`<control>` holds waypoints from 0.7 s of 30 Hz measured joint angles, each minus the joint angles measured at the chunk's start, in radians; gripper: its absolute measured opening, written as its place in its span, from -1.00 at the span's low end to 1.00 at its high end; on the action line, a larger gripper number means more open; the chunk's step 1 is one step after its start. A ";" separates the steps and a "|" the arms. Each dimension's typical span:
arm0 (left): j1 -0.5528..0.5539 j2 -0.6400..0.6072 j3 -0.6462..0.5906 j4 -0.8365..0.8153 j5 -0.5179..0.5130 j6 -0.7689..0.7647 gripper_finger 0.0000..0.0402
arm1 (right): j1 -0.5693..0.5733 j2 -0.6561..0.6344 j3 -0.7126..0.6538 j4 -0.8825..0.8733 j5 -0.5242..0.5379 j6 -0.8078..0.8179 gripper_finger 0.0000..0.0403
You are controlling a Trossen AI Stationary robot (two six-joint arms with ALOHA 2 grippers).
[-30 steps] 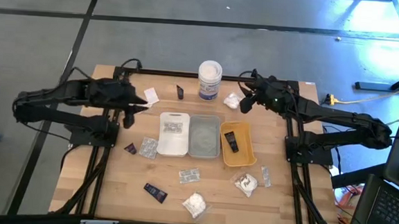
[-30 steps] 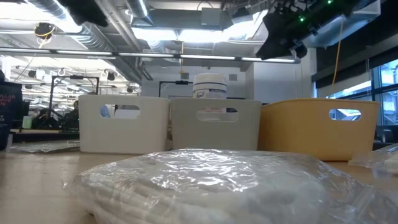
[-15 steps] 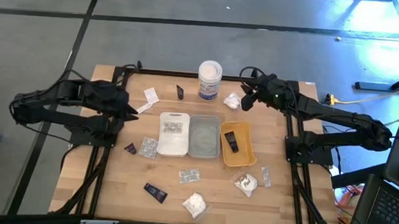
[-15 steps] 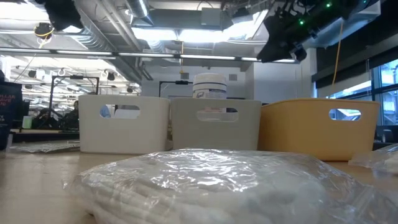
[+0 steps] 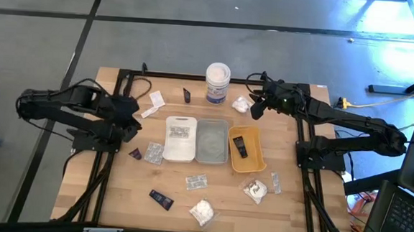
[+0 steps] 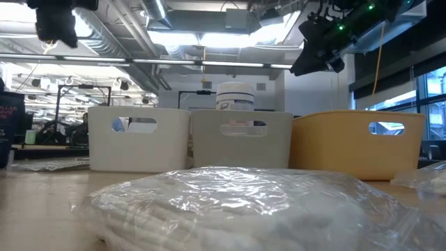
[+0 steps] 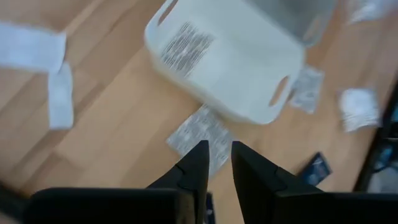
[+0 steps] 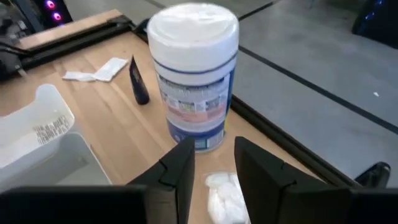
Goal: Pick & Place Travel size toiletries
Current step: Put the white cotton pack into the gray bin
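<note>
Sorting has barely begun: a printed sachet lies in the white tray, a black tube in the orange tray; other toiletries lie scattered on the table. Left gripper and right gripper hover slightly parted, empty.

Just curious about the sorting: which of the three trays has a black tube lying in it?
The orange tray, rightmost of the three, holds a small black tube. The white tray holds a printed sachet.
</note>
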 joint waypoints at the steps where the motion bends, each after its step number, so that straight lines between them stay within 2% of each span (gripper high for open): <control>1: -0.023 0.010 0.000 -0.020 -0.012 -0.037 -0.70 | 0.000 0.000 0.000 -0.012 0.000 0.000 -0.43; 12: -0.354 0.089 0.000 -0.084 -0.077 -0.436 -0.73 | 0.000 0.000 0.000 -0.063 0.001 0.003 -0.33; 21: -0.540 0.188 0.000 -0.081 -0.108 -0.612 -0.73 | 0.000 0.000 0.000 -0.062 0.003 0.000 -0.40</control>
